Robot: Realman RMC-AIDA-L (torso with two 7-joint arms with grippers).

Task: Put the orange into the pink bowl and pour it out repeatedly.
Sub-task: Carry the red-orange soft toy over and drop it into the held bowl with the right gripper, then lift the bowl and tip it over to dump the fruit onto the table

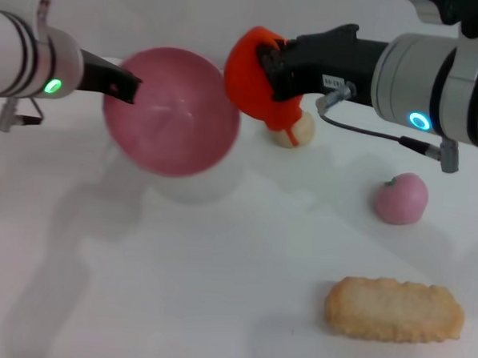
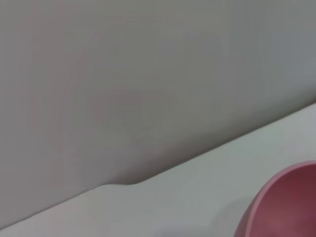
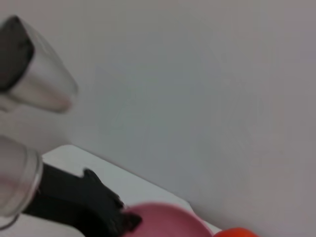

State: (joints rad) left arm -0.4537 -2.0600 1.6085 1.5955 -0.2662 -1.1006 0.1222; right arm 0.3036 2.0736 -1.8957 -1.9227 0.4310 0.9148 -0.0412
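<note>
You see the round, matte pink plastic bowl [image 1: 172,111] raised off the white surface and tipped so its hollow faces you, empty inside. Just beside its rim sits the bright orange-red soft toy fruit [image 1: 253,71], also lifted, partly hidden behind dark gripper parts. Both appear at the edges of the wrist views.

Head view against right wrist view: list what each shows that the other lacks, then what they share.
Only the head view shows the right gripper shut on the orange, the small pink peach-like toy fruit, the beige ridged biscuit-like bun, and a cream rounded piece behind the orange.

The right wrist view shows the plain grey wall.

Both share the white table, the bright orange-red soft toy orange, the round matte pink plastic bowl held raised and tipped, and the left gripper gripping its rim.
</note>
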